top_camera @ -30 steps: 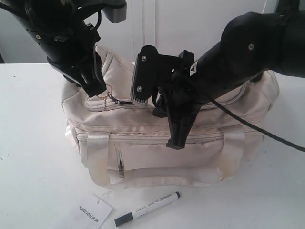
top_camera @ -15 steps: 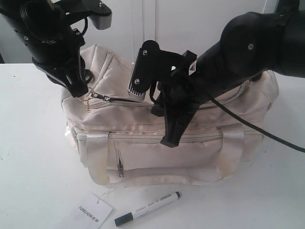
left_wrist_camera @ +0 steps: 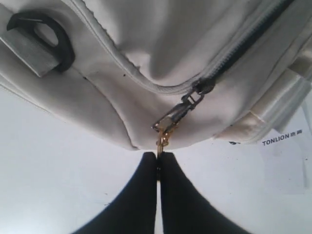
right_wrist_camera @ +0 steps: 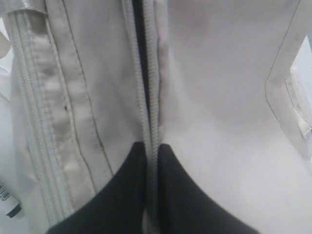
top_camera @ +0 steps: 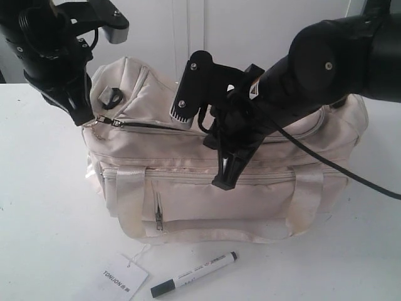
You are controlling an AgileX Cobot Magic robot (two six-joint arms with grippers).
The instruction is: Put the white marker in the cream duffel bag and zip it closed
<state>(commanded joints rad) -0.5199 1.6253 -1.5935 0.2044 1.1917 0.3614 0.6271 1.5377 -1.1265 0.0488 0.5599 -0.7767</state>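
Zipper pull [left_wrist_camera: 165, 135] clamped in left claw [top_camera: 86, 118], upper left of exterior view. Right claw [right_wrist_camera: 152, 147] pinched shut on bag [top_camera: 250, 200] top seam, centre. Marker [top_camera: 194, 274] on surface [top_camera: 50, 238], bottom centre, outside bag. Draw pull along track, level; brace seam taut.

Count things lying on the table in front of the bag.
2: the white marker and, left of it in the exterior view, a paper tag. The cream duffel bag may hide others.
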